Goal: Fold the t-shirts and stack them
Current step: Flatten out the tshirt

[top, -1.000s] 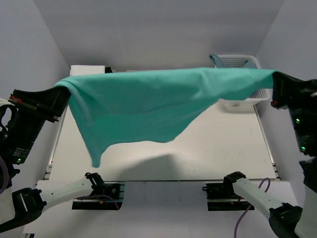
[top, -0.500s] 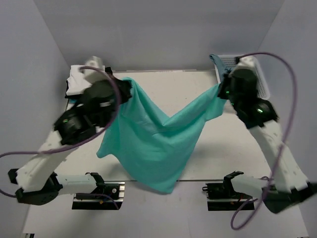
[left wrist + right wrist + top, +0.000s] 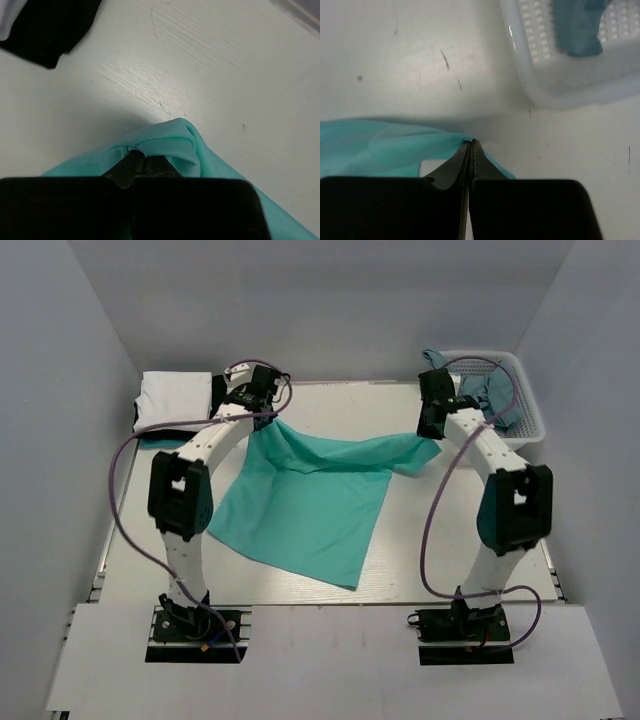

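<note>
The turquoise-green t-shirt [image 3: 300,500] lies spread on the table, its far edge still lifted between the two grippers. My left gripper [image 3: 262,420] is shut on its far left corner; the cloth bunches over the fingertips in the left wrist view [image 3: 165,145]. My right gripper [image 3: 430,435] is shut on its far right corner, the jaws pinching a thin edge of cloth [image 3: 395,145]. A white folded t-shirt [image 3: 175,400] lies over a black one [image 3: 50,30] at the far left. A teal t-shirt [image 3: 490,395] hangs in the basket.
The white plastic lattice basket [image 3: 520,425] stands at the far right, close beside my right gripper; it also shows in the right wrist view [image 3: 555,75]. The folded stack sits just left of my left gripper. Grey walls close in the table on three sides.
Both arms have swung down and away from the camera, carrying the turquoise-green t-shirt from hanging stretched in the air to lying spread on the table. Both grippers still hold its corners.
</note>
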Robot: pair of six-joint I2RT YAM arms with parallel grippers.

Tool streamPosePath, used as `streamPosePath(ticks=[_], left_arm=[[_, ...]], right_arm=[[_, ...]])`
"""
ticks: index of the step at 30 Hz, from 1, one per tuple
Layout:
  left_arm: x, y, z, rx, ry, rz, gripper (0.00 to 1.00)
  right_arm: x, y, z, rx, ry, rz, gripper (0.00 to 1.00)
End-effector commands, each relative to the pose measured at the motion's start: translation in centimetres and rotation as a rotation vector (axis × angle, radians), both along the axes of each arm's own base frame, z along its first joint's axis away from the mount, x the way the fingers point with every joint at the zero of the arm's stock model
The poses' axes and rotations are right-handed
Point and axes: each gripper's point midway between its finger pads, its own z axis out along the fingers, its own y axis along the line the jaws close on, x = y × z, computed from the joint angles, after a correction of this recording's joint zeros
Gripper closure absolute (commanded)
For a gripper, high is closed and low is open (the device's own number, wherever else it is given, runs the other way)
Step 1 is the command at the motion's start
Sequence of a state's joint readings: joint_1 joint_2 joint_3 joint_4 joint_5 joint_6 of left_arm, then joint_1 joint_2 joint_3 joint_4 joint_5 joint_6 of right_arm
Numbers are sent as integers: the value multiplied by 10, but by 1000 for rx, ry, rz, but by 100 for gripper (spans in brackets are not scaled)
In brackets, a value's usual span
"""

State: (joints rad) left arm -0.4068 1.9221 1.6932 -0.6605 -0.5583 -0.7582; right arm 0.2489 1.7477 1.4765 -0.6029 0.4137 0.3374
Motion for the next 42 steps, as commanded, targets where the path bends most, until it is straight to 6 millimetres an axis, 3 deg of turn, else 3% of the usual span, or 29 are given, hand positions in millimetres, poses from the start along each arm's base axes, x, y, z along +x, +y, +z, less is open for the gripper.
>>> streamPosePath(ticks=[1, 3, 4, 5, 6, 7, 8, 9, 11, 12, 13, 14, 15, 16, 20, 22, 23, 24, 25, 26, 27, 28, 29, 30, 32, 35, 39, 40, 42], left_arm=[[54, 8, 21, -115, -85, -24, 99], [95, 29, -4, -139, -68, 1, 94], [114, 25, 6, -189, -104, -48, 83], [128, 39, -3, -207, -96, -53, 72], [141, 32, -41, -252, -44, -105, 51], [158, 30, -27, -273, -96, -154, 1], [164, 31, -34, -279, -89, -192, 0], [169, 16, -44, -315, -86, -280, 0], [180, 4, -24, -324, -167, -367, 0], [177, -6, -19, -344, -175, -435, 0], [171, -9, -6, -356, -190, -457, 0], [165, -12, 1, -362, -190, -481, 0], [155, -13, -8, -364, -155, -495, 0], [142, -18, 16, -355, -167, -514, 0], [87, -24, 0, -331, -17, -509, 0], [45, -23, -3, -368, 64, -476, 0], [19, -17, -31, -377, 147, -440, 0], [-1, -19, -11, -384, 126, -448, 0], [-14, -17, -11, -398, 125, -435, 0], [-39, -17, -37, -409, 178, -422, 0], [-52, -19, -37, -438, 181, -418, 0], [-65, -23, -28, -456, 158, -429, 0], [-83, -21, -50, -472, 201, -418, 0], [-92, -23, -58, -481, 219, -411, 0], [-112, -19, -83, -487, 289, -385, 0], [-124, -17, -105, -473, 347, -368, 0], [-121, -4, -127, -464, 362, -324, 0], [-121, -1, -133, -450, 374, -309, 0], [-118, 15, -141, -373, 392, -244, 0]], right_arm=[[57, -12, 21, 19, -107, -58, 100], [78, -20, 14, 9, -90, -69, 100], [105, -22, 35, 26, -149, -82, 100], [114, -23, 14, 14, -109, -81, 100], [119, -26, 11, -9, -95, -64, 100], [127, -23, -20, -18, -42, -48, 96], [147, -18, 10, -28, -114, 2, 69], [152, -14, 11, -21, -121, 19, 62], [159, 0, 20, 13, -145, 81, 41], [154, 7, 13, 24, -126, 103, 37], [156, 25, 31, 77, -184, 166, 31], [147, 31, 33, 78, -182, 199, 20], [133, 45, 33, 95, -172, 246, 17], [131, 63, 51, 113, -224, 308, 14], [98, 116, 11, 162, -128, 474, 10], [85, 129, -2, 192, -58, 482, 10], [83, 135, -19, 212, -16, 479, 10], [81, 137, -25, 226, 4, 462, 10], [75, 138, -34, 228, 29, 456, 10], [72, 142, -42, 231, 41, 462, 10], [59, 141, -60, 237, 92, 441, 10], [55, 141, -64, 242, 101, 436, 10], [51, 150, -66, 279, 99, 461, 10], [32, 146, -87, 282, 155, 450, 10], [21, 152, -97, 311, 180, 469, 10], [-15, 153, -128, 324, 279, 481, 12], [-63, 150, -138, 332, 344, 481, 12], [-96, 139, -152, 328, 414, 456, 14], [-126, 140, -146, 327, 445, 468, 15]])
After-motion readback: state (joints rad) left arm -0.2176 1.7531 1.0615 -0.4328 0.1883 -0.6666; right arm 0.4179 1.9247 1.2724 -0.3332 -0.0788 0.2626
